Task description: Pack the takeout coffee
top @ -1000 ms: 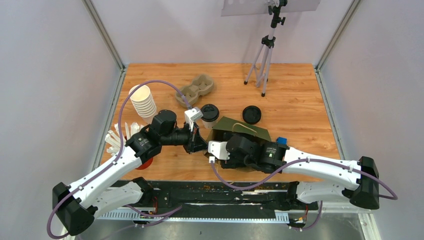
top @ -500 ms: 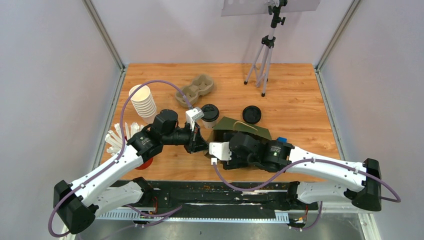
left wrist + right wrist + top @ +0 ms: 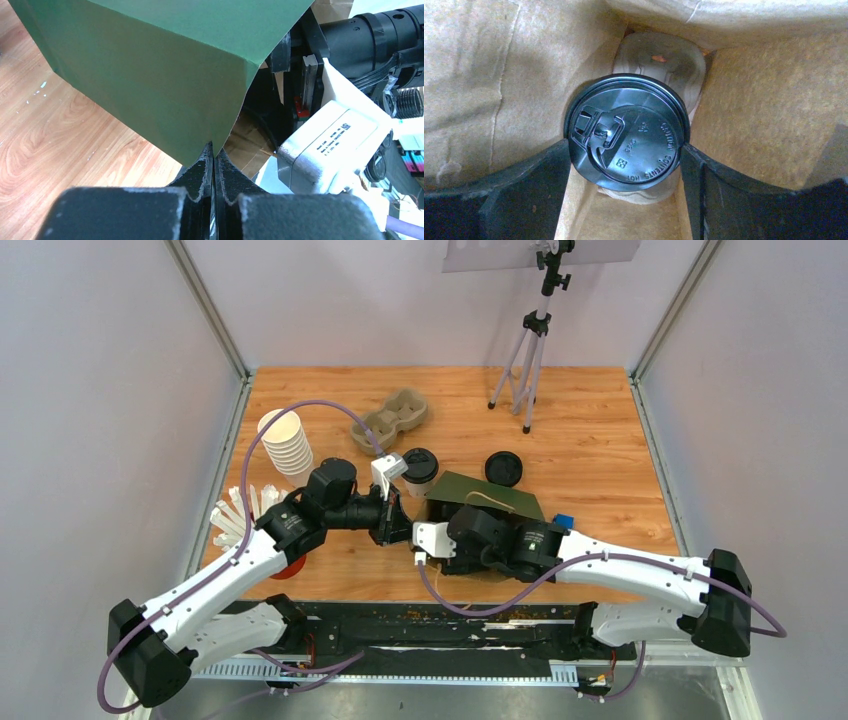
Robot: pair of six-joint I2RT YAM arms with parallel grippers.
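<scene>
A green paper bag (image 3: 490, 495) with a brown inside (image 3: 749, 115) lies open toward the arms. My left gripper (image 3: 214, 150) is shut on the bag's near edge (image 3: 150, 65); it also shows in the top view (image 3: 398, 528). My right gripper (image 3: 626, 150) reaches inside the bag, its fingers against both sides of a black-lidded cup (image 3: 626, 132) seated in a pulp carrier (image 3: 659, 55). That cup's side is hidden. A white-sided cup with a black lid (image 3: 420, 468) stands just behind the bag. A round black lid (image 3: 504, 469) sits to its right; I cannot tell what is under it.
A second pulp carrier (image 3: 392, 418) lies at the back. A stack of lidless white cups (image 3: 286, 443) and a red cup of white sticks (image 3: 240, 515) stand on the left. A tripod (image 3: 530, 350) stands at the back right. A small blue thing (image 3: 563, 521) sits by the bag.
My right wrist has shifted slightly left with the bag, and the bag's green top now shows flatter and wider. The left arm has barely moved.
</scene>
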